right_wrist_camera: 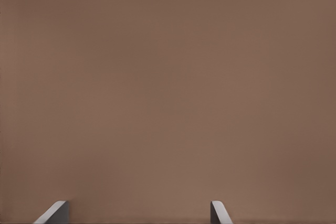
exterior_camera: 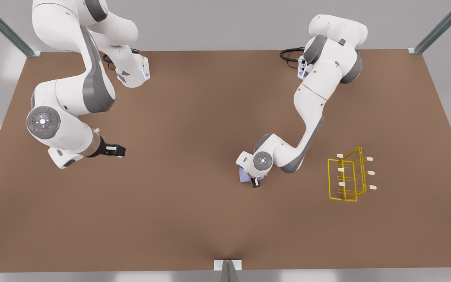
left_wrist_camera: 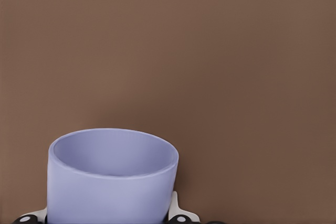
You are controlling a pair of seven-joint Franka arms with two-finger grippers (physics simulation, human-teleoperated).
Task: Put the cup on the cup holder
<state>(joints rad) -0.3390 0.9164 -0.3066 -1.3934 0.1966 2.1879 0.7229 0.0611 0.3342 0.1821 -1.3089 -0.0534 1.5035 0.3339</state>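
The cup (exterior_camera: pixel 243 176) is held by the left gripper (exterior_camera: pixel 253 181), mid-desk. The right gripper (exterior_camera: pixel 116 150) is kept wide open; the cup holder (exterior_camera: pixel 349 175) stands near the desk's edge.

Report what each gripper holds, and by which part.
The left gripper has the cup between its fingers, low on its side wall; a firm clamp cannot be confirmed. The right gripper waits open over bare table, holding nothing.

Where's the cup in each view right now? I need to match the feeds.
Front view: the cup sits right of centre, under the left tool, to the left of the cup holder.
Left wrist view: the cup is close up, gripped between the tool's fingers.
Right wrist view: bare table beyond the waiting, open right tool.
Shared landmark: the brown table.
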